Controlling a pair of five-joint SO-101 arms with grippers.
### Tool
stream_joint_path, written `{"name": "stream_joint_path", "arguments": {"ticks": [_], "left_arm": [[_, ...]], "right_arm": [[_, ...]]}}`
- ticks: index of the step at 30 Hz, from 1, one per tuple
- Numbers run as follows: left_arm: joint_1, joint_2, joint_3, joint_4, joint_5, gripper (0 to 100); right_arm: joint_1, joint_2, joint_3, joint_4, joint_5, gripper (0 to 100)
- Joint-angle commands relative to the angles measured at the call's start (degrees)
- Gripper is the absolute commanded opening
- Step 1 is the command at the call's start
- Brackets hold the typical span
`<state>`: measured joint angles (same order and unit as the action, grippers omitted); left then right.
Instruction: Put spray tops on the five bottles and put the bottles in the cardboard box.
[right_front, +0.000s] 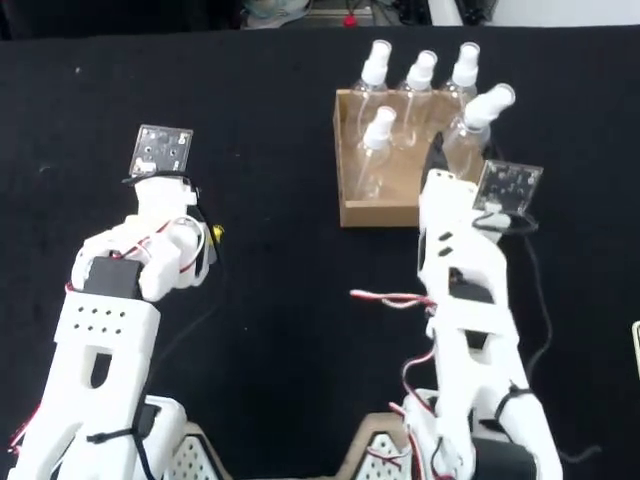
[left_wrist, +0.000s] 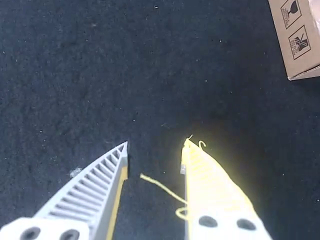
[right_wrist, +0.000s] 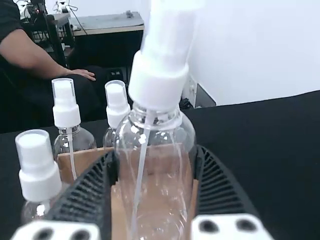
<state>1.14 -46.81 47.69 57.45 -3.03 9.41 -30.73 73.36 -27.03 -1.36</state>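
Observation:
The cardboard box (right_front: 355, 195) stands on the black table, right of centre toward the back. Several clear bottles with white spray tops stand upright in it, among them three at the back (right_front: 375, 70) (right_front: 420, 78) and one at the front (right_front: 378, 135). One more capped bottle (right_front: 478, 118) (right_wrist: 150, 135) leans tilted over the box's right side, and my right gripper (right_front: 440, 165) (right_wrist: 156, 160) is shut on its body. Three boxed bottles (right_wrist: 65, 115) show beyond it. My left gripper (right_front: 205, 240) (left_wrist: 155, 145) stands open over bare cloth, left of the box (left_wrist: 300, 35), with nothing between its fingers.
Black cloth (right_front: 280, 120) covers the whole table. A red and white cable (right_front: 385, 298) loops out from the right arm toward the middle. A pale object (right_front: 636, 345) sits at the table's right edge.

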Motion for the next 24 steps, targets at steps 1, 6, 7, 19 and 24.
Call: {"name": "stream_joint_path", "arguments": {"ticks": [1, 6, 7, 19, 24], "left_arm": [[0.22, -0.97, -0.48, -1.14, 0.62, 17], [-0.22, -0.97, -0.4, -1.14, 0.62, 17], [-0.31, -0.97, -0.4, -1.14, 0.62, 17], [-0.4, -0.97, -0.31, -1.05, 0.62, 17], [-0.31, -0.97, -0.31, -1.05, 0.7, 17]], "right_arm": [[0.88, 1.36, -0.31, -3.34, 3.52, 8.1], [0.88, 2.68, 0.31, -6.42, 4.04, 8.1], [0.88, 2.77, 1.27, -7.91, 4.04, 8.1], [1.49, 2.77, 6.2, -16.09, 4.04, 8.1], [3.6, 4.44, 2.68, -13.63, 4.13, 8.1]]}}
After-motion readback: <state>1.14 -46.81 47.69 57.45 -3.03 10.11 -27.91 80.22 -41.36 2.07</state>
